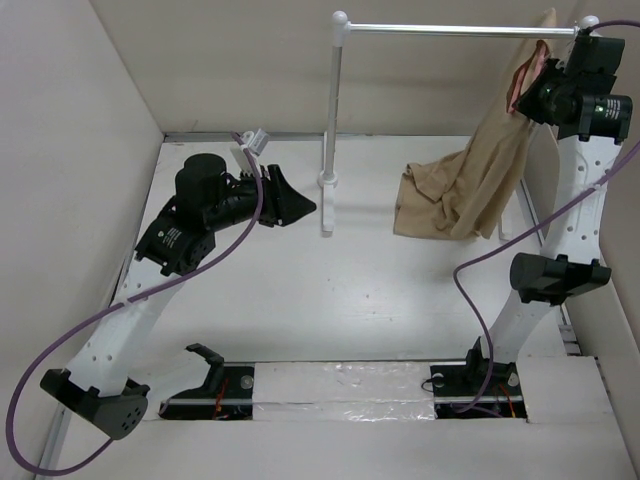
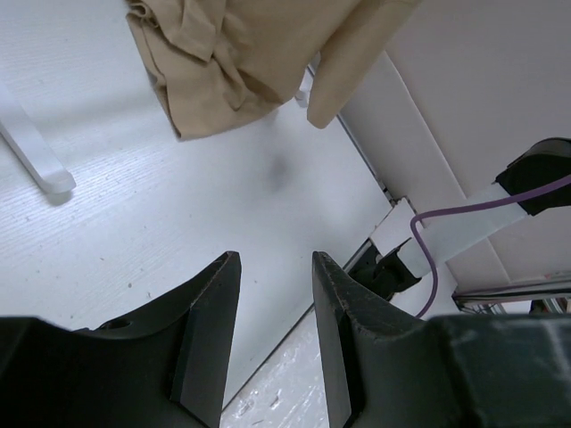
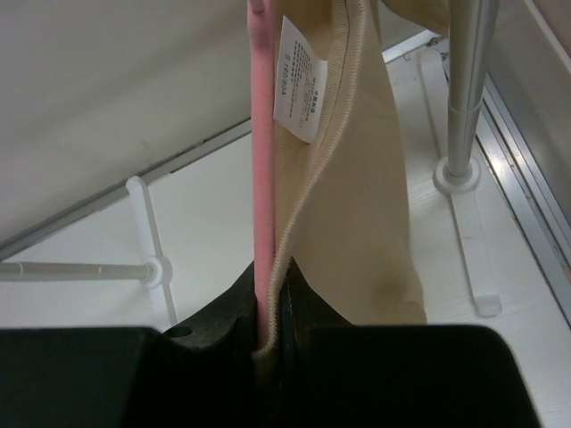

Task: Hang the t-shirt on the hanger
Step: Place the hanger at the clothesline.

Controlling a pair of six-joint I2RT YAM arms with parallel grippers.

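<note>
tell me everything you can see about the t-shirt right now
The t-shirt is a tan, soft knit with a ribbed collar and a white printed label inside it. It hangs limp from the right gripper, whose jaws pinch the collar edge together with the pink hanger. Its lower part lies bunched on the white table.

White garment rack (image 1: 335, 120) upright at 12 o'clock on white surface (image 1: 330, 300). Metal rod (image 1: 460, 31) runs from post top toward 2 o'clock. Post foot (image 1: 327, 205) flat on surface. Pale walls (image 1: 60, 120) at 9, 12, 3 o'clock.
</note>
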